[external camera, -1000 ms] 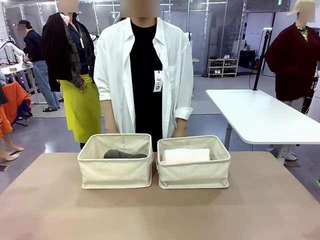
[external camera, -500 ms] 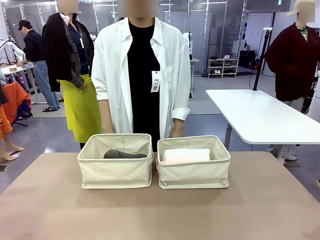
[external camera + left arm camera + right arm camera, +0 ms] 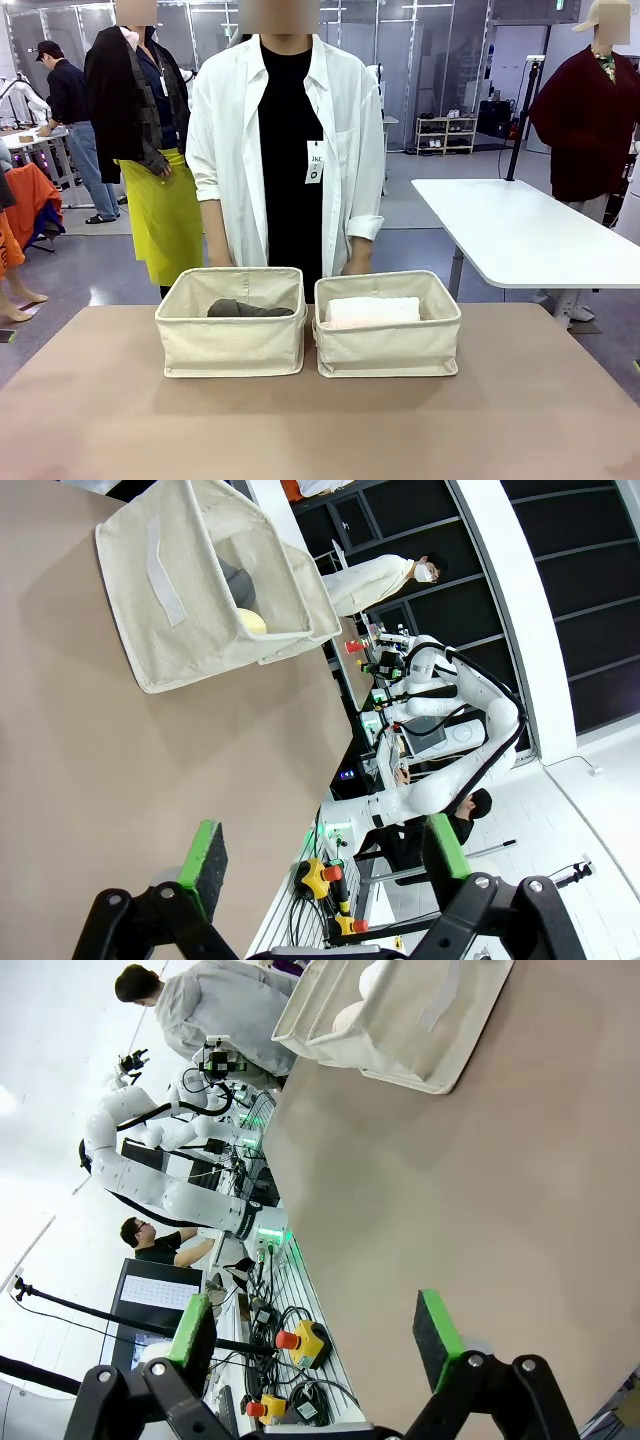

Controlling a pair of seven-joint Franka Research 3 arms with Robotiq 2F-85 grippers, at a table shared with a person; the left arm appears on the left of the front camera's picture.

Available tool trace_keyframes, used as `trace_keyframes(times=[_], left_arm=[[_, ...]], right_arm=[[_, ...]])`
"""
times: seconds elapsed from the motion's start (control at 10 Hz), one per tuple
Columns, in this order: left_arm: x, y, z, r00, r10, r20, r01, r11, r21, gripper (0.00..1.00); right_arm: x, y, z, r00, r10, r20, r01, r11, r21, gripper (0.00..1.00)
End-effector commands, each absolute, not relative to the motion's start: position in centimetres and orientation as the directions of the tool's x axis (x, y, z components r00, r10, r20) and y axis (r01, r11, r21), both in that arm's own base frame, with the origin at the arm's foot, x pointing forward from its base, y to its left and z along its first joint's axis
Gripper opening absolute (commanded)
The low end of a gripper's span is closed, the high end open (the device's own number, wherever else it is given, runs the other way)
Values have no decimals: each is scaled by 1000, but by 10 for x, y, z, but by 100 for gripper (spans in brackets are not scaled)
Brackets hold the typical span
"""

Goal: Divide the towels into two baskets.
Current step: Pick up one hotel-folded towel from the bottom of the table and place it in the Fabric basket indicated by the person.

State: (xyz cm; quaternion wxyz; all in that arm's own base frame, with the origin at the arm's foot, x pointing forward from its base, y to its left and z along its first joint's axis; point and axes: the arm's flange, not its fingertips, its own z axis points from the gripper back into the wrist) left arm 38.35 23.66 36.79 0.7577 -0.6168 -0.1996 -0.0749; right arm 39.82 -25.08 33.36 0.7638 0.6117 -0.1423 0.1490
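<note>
Both arms idle low over the table (image 3: 320,430), left end effector (image 3: 325,855) and right end effector (image 3: 318,1332) spread wide, empty. Beyond, two baskets: left basket (image 3: 232,345) holds the dark grey towel (image 3: 250,309), right basket (image 3: 388,348) the white towel (image 3: 372,311). Soft, light rolls likely compress; pinch mid-length.

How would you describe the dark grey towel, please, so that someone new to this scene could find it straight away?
Start at the brown table and find the two beige canvas baskets side by side in front of the person in the white shirt. Look into the basket on the picture's left: the dark grey towel lies inside, near its front wall. It is the only dark roll, while the right basket holds a pale one.
</note>
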Motion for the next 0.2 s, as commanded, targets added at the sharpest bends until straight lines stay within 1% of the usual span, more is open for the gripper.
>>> trace_keyframes(times=[0.0,0.1], left_arm=[[380,237,372,905,127,406,370,234,-899,100],[380,237,372,905,127,406,370,234,-899,100]], right_arm=[[393,-245,336,912,54,406,-408,203,890,100],[393,-245,336,912,54,406,-408,203,890,100]])
